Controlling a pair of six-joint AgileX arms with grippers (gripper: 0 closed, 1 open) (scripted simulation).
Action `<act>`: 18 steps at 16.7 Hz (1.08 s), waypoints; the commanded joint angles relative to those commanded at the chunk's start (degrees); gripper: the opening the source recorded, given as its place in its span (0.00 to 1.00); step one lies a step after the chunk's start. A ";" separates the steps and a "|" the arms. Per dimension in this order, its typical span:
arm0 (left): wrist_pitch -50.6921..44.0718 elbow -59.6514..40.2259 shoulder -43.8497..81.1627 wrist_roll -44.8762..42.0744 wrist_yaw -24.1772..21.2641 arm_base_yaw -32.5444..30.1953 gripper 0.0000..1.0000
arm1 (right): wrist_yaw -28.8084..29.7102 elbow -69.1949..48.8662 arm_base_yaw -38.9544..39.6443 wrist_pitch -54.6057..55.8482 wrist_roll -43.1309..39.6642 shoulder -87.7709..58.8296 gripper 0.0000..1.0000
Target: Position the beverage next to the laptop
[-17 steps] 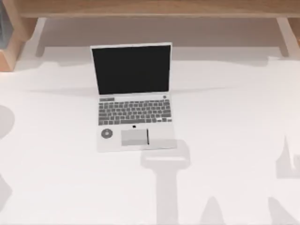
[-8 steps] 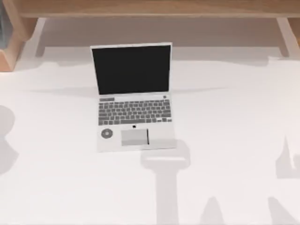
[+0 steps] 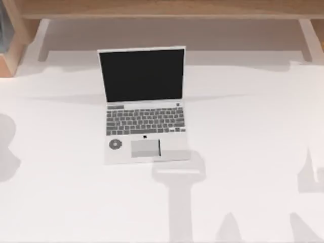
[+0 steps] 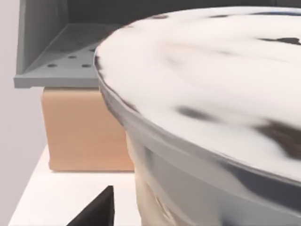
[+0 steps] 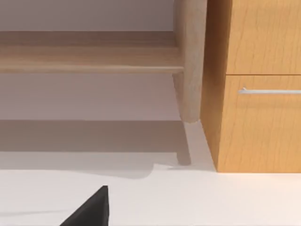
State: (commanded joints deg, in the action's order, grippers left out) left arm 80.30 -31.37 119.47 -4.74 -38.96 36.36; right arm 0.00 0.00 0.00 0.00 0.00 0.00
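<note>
Looking through our left wrist camera, we are seeing the beverage (image 4: 202, 108) pressed very close to the lens, its white lid with dark smudges curving over a grey rim and pale sides. One dark fingertip (image 4: 96, 209) of our left gripper is poking into the picture just beside the cup's wall, but we cannot tell whether the fingers are closed on the cup or standing apart from it. Behind the cup a light wooden block (image 4: 82, 129) is standing on the white surface, with a grey perforated shelf (image 4: 56, 66) resting on top of it.

Through our right wrist camera, one dark fingertip (image 5: 89, 209) of the right gripper is hanging over the white table (image 5: 188, 197), and we cannot tell how wide those fingers are set either. Beyond it a wooden cabinet (image 5: 256, 94) with a metal drawer handle (image 5: 268, 91) is standing beside a rounded wooden post (image 5: 190, 61).

From above, the laptop (image 3: 144, 109) is sitting open a little left of the table's (image 3: 253, 131) middle, black screen upright toward the far edge, grey keys, trackpad and round disc mark facing us. Grey shadows are lying across the white top near both side edges.
</note>
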 joint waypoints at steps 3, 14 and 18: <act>0.00 0.00 0.00 0.00 0.00 0.00 0.62 | 0.00 0.00 0.00 0.00 0.00 0.00 1.00; 0.00 0.00 0.00 0.00 0.00 0.00 0.00 | 0.00 0.00 0.00 0.00 0.00 0.00 1.00; 0.00 0.00 0.00 0.00 0.00 0.00 0.00 | 0.00 0.00 0.00 0.00 0.00 0.00 1.00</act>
State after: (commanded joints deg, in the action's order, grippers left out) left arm 80.30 -31.37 119.47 -4.74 -38.96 36.36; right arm 0.00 0.00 0.00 0.00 0.00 0.00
